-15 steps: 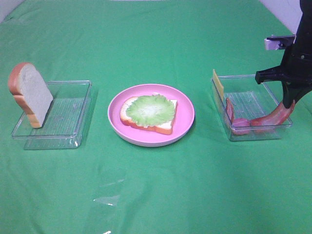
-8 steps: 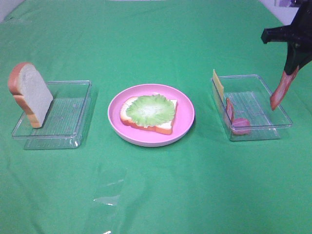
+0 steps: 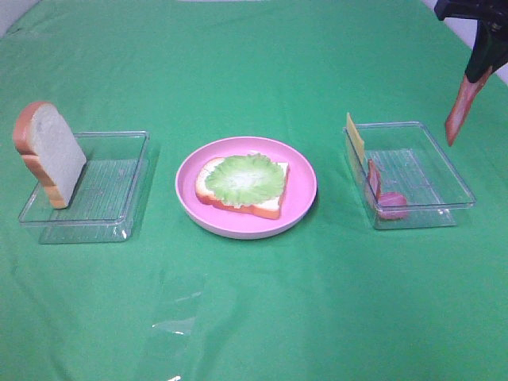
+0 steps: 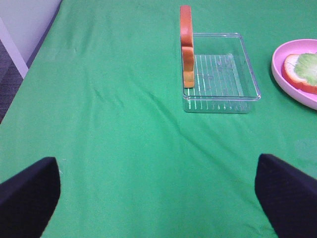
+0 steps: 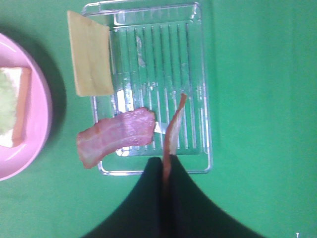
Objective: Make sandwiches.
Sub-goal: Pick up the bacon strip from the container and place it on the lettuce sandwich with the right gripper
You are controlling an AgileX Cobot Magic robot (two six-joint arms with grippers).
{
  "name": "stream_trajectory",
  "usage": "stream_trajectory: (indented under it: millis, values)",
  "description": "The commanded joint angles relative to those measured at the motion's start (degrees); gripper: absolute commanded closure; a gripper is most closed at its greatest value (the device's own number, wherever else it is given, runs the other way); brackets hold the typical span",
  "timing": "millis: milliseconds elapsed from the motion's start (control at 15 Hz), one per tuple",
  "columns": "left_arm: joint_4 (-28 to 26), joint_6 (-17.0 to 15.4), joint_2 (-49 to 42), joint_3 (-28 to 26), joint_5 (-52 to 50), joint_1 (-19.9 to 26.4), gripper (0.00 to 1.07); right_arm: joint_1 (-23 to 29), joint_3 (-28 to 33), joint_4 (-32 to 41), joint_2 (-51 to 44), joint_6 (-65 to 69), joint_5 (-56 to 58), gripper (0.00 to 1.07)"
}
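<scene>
Judging the sandwiches [image 3: 242,184] as barely begun: lying on the round pink plate [image 3: 300,202] mid green tabletop [image 3: 254,317] as one white, orange-crusted bread slice under a green lettuce leaf. Waiting to be added: a yellow cheese square [image 5: 90,53] and a pink ham slice [image 5: 115,135] at the clear plastic right tray [image 3: 459,181], plus a second bread slice [image 3: 51,155] standing on edge in the clear left tray [image 3: 119,216]. Pinching the top of a red-brown bacon strip [image 3: 459,111] between the right fingers [image 5: 148,198], pressed tight, dangling it above the right tray, touching nothing. Holding the left fingers [image 4: 29,193] spread wide, gripping nothing, hovering over bare tabletop apart from the left tray.
</scene>
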Motion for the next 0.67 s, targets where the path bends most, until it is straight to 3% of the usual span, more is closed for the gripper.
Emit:
stream_trajectory:
  millis: [67,667]
  values:
    - [-0.11,0.11,-0.11,0.17,-0.23,0.00,0.07,3.44,-0.29,1.55,-0.40,-0.52,-0.40,1.07]
    - [-0.11,0.29,-0.11,0.17,-0.23,0.00,0.07,30.71,-0.29,5.56,0.63,-0.11,-17.02,1.07]
